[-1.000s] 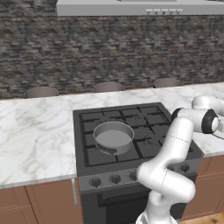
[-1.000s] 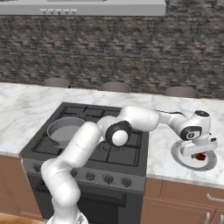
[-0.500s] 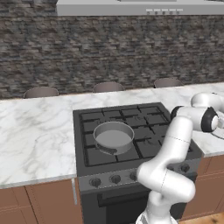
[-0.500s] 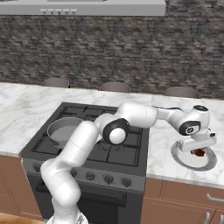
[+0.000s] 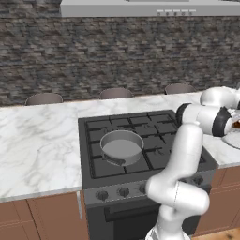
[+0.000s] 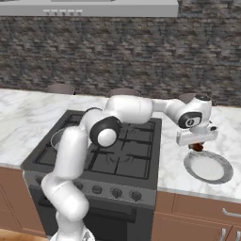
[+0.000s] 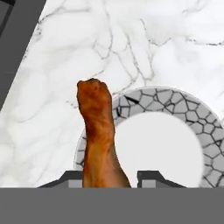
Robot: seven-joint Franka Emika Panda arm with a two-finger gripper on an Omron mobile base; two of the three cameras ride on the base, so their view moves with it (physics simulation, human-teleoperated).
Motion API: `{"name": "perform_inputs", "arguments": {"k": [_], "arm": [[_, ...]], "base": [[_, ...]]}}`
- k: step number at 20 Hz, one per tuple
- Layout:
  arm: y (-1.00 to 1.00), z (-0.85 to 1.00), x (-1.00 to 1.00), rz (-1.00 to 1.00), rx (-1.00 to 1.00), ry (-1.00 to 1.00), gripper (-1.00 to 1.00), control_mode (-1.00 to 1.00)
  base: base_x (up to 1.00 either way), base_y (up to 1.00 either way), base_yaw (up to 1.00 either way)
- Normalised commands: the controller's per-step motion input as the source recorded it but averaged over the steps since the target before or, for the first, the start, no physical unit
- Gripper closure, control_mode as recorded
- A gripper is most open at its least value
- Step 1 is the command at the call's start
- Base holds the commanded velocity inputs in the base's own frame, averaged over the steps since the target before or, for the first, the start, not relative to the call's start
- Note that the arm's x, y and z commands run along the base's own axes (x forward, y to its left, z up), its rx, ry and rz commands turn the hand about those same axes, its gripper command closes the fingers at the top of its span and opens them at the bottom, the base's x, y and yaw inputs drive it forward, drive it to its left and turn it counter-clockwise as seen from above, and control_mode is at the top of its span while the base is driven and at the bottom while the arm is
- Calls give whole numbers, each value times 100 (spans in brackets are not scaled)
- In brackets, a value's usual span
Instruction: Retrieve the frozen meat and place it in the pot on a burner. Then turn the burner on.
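Marble tabletop [image 6: 226, 123] right of the dark cooktop [image 6: 127, 153], with a shallow dish [image 6: 188, 162] of cracked-pattern rim [image 7: 175, 98] lying on it. Compared with a second ago: jaws no longer down at the dish but lifted above it, and closed further, now clenched on the frozen meat [image 6: 197, 147]. Meat therefore off the dish, hanging in the air under the jaws, apart from the white middle of the dish and a little toward its cooktop side. For the task, means the pick-up seems done and holding; carrying step probably just at its beginning. Still left: bringing the piece across the cooktop to the grey pot [image 5: 121, 146] on the front left burner [image 5: 107, 164], well apart from here, then turning the knob. In the hand view, frozen meat [image 7: 98, 131] long and narrow, its long axis running out from between the two finger tips across the view, so roughly level with the tabletop, free end pointing away from the fingers and leaning slightly to one side. Gripped at one end only, so some swing or slip possible during the sideways travel.
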Motion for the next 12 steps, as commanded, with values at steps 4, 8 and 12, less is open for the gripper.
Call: {"name": "perform_inputs", "arguments": {"k": [4,8,12], "arm": [[100,59,0,1,-5,-8,100,-100],[100,38,-3,0,-3,-10,100,-100],[100,37,-1,0,0,-3,100,-100]], "base": [[0,0,0],[0,0,0],[0,0,0]]}}
